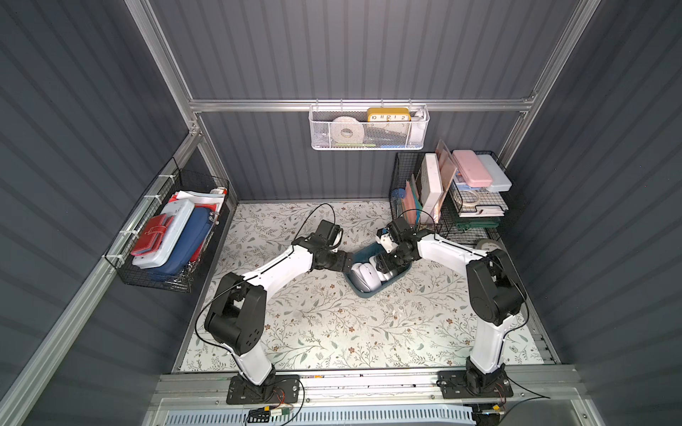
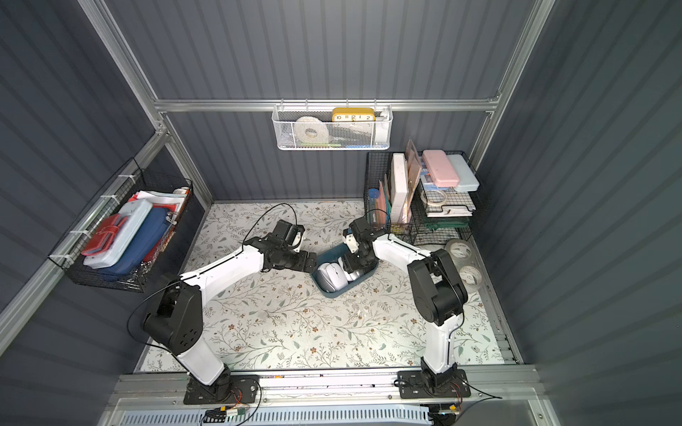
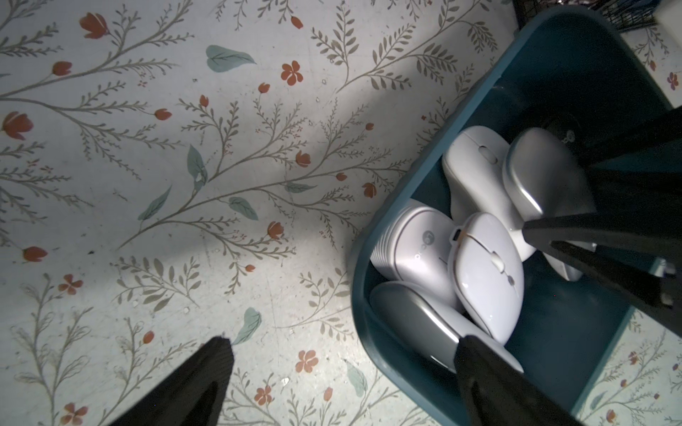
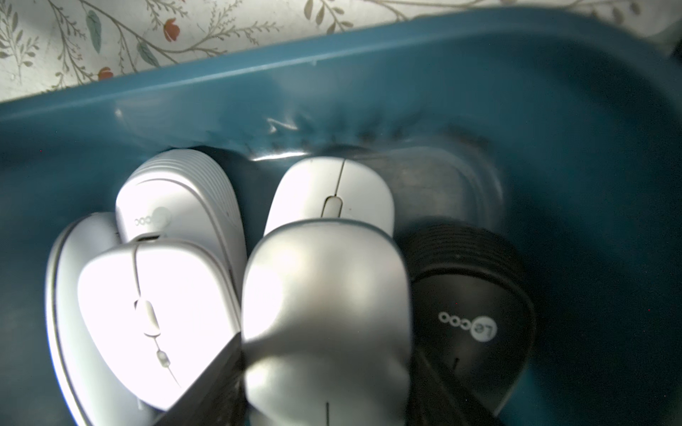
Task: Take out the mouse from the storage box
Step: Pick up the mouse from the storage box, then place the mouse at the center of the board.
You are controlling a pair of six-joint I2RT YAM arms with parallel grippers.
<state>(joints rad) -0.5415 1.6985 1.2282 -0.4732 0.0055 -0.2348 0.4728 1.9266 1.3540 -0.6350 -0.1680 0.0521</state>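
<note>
Right gripper [image 4: 324, 354] clamps silver mouse [image 4: 324, 287] by its sides, inside storage box [image 1: 365, 293] mid-table among other mice [image 4: 158, 313]. Left gripper [image 3: 345, 337] spread wide, empty, at the box's left rim. Probably light, rigid and glossy, so slip-prone; grip the waist.

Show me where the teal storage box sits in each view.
Top view: storage box, centre of the floral table.
Top view: same spot.
Left wrist: at the frame's edge, beside the floral table.
Right wrist: fills most of the frame.
Shared landmark: white mice piled inside.

A robotics lab cell: aluminium framing [image 1: 354, 105], corrugated grey walls [image 1: 332, 48], arm mounting rail [image 1: 369, 385].
</note>
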